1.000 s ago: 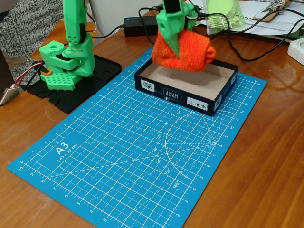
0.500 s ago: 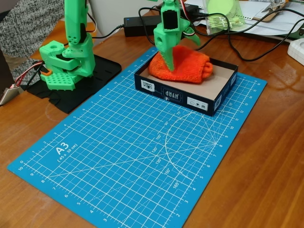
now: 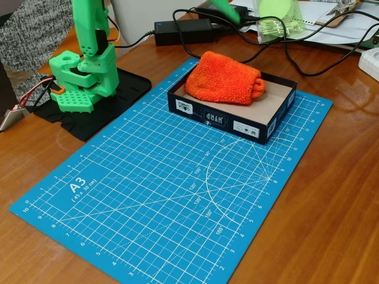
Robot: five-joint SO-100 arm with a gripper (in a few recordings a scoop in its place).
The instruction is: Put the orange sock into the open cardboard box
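Note:
The orange sock (image 3: 225,78) lies as a folded lump inside the open cardboard box (image 3: 222,117), on the tan floor at its far left end, with nothing holding it. The box has black outer walls with white labels and stands at the far side of the blue cutting mat. My gripper (image 3: 228,12) is high above the box at the top edge of the fixed view. Just one green fingertip (image 3: 230,14) of it shows, apart from the sock and holding nothing.
The green arm base (image 3: 83,77) stands on a black plate at the left. The blue cutting mat (image 3: 166,189) covers the wooden table's middle. A black power adapter (image 3: 183,31) and cables lie behind the box. Papers and a white object sit at the far right.
The gripper lowered the sock into the box, let go of it and rose up out of the box to the top edge. The sock stays in the box.

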